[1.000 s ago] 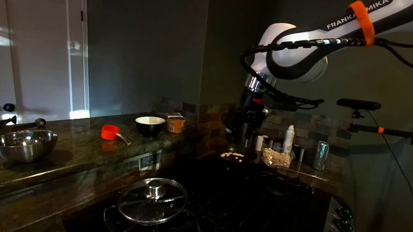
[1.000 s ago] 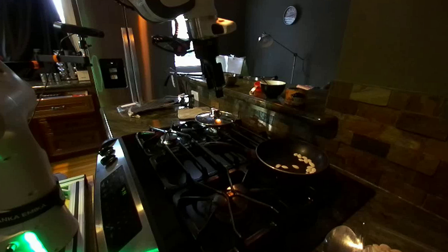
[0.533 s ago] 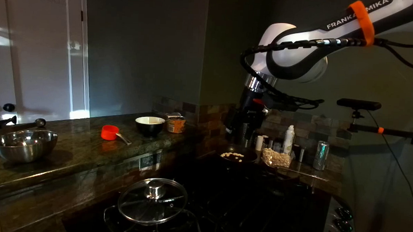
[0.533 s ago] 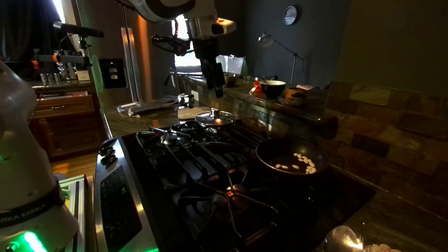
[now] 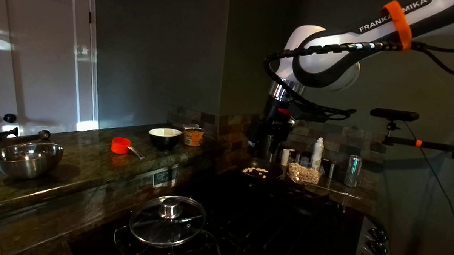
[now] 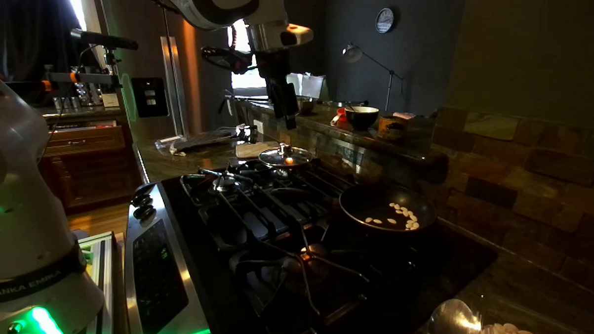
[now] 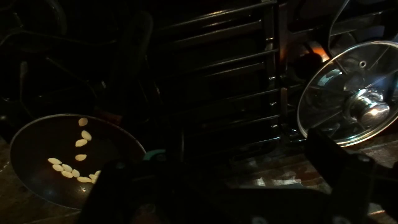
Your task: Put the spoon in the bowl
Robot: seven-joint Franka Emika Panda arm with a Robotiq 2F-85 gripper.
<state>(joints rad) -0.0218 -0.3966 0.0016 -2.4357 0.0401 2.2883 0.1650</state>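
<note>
The black gripper (image 7: pixel 214 150) is hovering empty, jaws spread. Beyond, near the edge of the dark stone counter (image 5: pixel 93 164), a slim, dark spoon (image 6: pixel 351 108) is seemingly leaning in the round, white-lined black bowl (image 6: pixel 362 121); placing is looking finished, calling for retreat.

I'm in a kitchen: before me, a gas stove (image 6: pixel 275 220), knobs (image 6: pixel 144 212) on its front edge, a frying pan (image 6: pixel 366 204) toward one back corner, a glass lid (image 5: pixel 167 227) toward the other. Past the back edge, a black bowl (image 5: pixel 164 142) and a measuring cup (image 5: pixel 120 145) sit on a counter (image 5: pixel 80 156); past a side edge, a fridge (image 6: pixel 140 48).
</note>
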